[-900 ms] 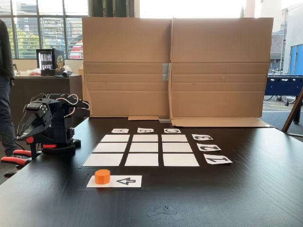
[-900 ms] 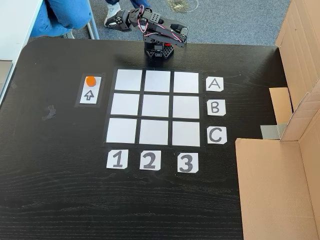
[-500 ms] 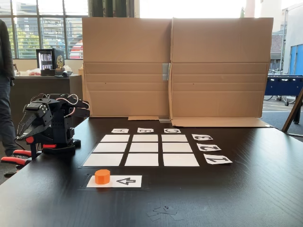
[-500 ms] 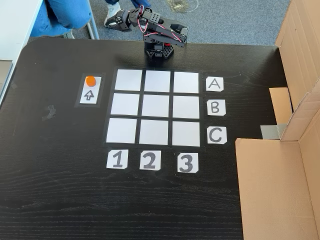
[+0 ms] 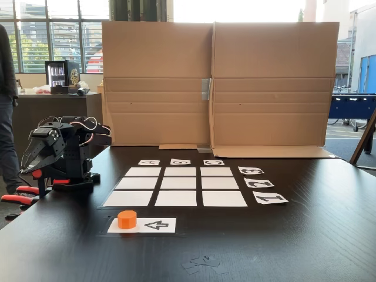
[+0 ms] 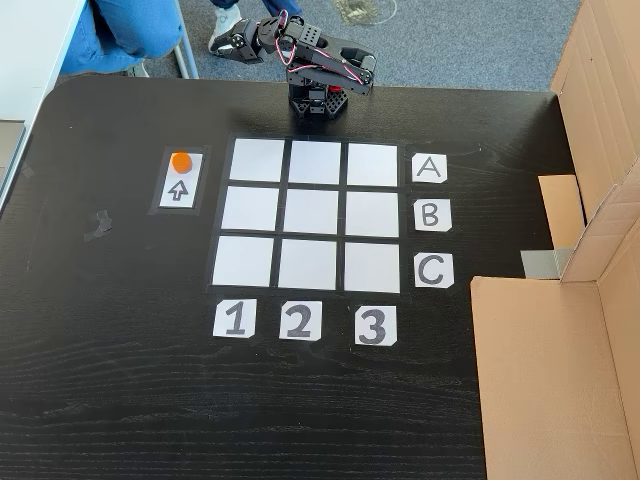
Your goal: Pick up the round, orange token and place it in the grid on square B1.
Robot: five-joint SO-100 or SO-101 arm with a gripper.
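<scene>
A small black robot arm sits folded at the edge of a dark wood-grain counter, with red and white wires looping over its top. Its claw points down past the counter's edge in the low fixed view; in the high fixed view the claw reaches out over the grey floor. I cannot tell how far its fingers are parted, and nothing is seen between them.

Just in front of the arm's base lies the grid, a three-by-three array of blank white paper rectangles with dark gaps between them. In the high fixed view, white cards lettered A, B and C run down its right side, and cards numbered 1, 2 and 3 run along its lower edge. Square B1, the middle cell of the left column in that view, is bare.

The token, a small bright orange plastic cylinder with faceted sides, stands upright beside the grid's left column, well apart from the claw. It rests on one end of a single white card with a black arrow, and the arrow points at it. In the low fixed view the token sits nearest the camera, in front of the grid.

A tall folded brown cardboard screen stands along the counter's far side in the low view. A person's blue-clad legs show past the counter's corner in the high view.
</scene>
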